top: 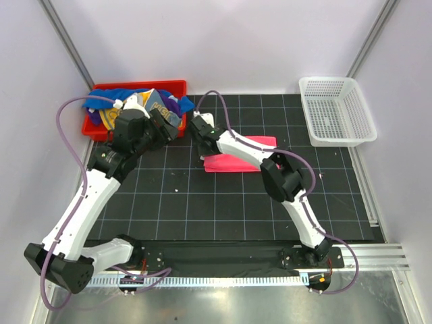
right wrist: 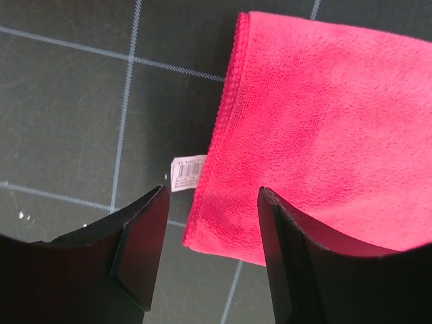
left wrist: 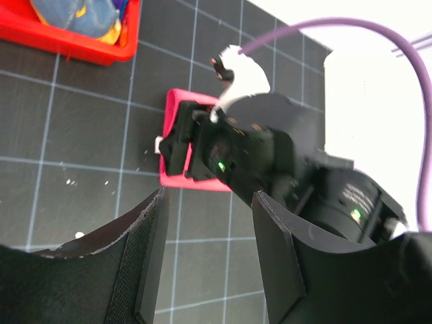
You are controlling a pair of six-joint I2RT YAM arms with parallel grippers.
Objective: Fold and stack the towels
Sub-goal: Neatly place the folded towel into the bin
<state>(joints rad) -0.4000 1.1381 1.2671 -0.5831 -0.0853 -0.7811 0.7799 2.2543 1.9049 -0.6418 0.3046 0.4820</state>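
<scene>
The pink towel (right wrist: 324, 121) lies flat and folded on the mat (top: 169, 196), a short way from the bin (top: 172, 86), on the side toward the basket (top: 329, 81). Its long axis points away from the bin, so one short end faces the bin. The other towels (top: 128, 98), blue, yellow and purple, sit heaped inside the bin.

The right gripper (right wrist: 210, 223) hangs over the bin-facing end of the pink towel. Its fingers are spread with nothing between them, and they straddle the towel's near corner and its white tag (right wrist: 187, 173). From the wrist view the towel runs off ahead and to one side of the fingers. I cannot tell whether the fingertips touch the cloth.

The left gripper (left wrist: 209, 216) sits between the bin and the pink towel, closer to the bin. Its fingers are also apart and empty, facing the right gripper across the mat.

The pink towel looks folded and released. Even so, the coming move is probably a grip on the pink towel. That depends on which arm is nearer, and the right gripper is just over the towel's end.
</scene>
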